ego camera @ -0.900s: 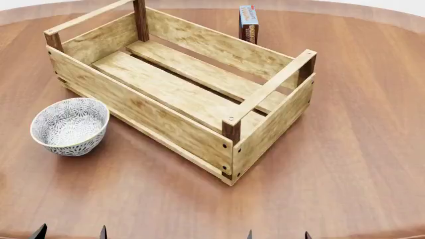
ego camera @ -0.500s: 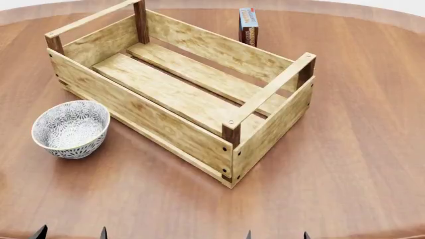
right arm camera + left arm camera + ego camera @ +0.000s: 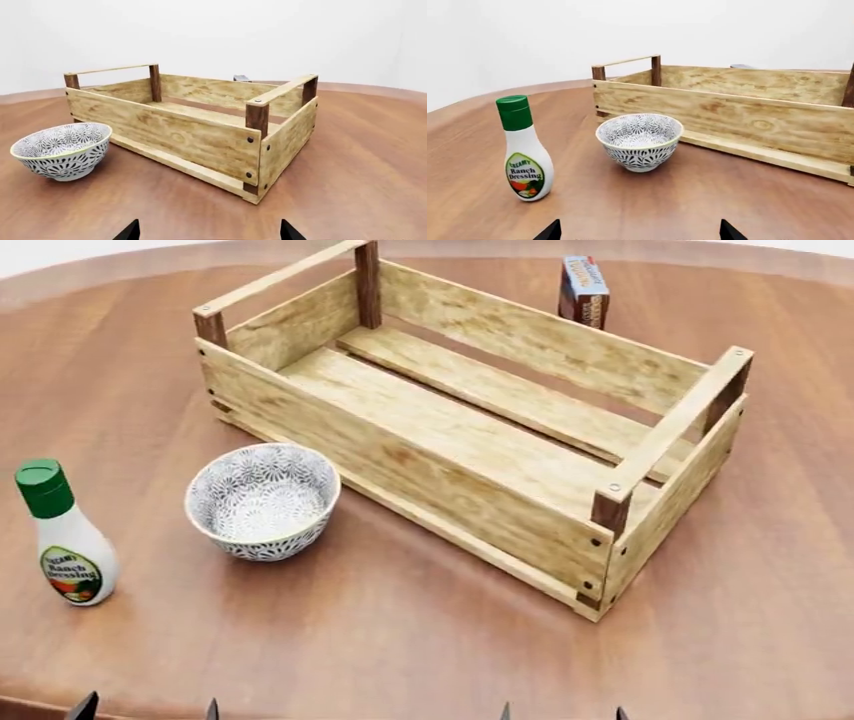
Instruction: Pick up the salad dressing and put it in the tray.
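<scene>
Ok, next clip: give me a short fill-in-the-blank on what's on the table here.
1. The salad dressing bottle has a ____ cap.
2. The patterned bowl sits between the dressing and the ____.
3. The tray holds ____ items.
4. The dressing stands ____ on the table, untouched by either claw.

Missing words: green; tray; no; upright

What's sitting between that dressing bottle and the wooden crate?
The patterned bowl stands between the dressing bottle and the wooden crate, apart from both. It shows plainly in the head view and also in the left wrist view.
</scene>
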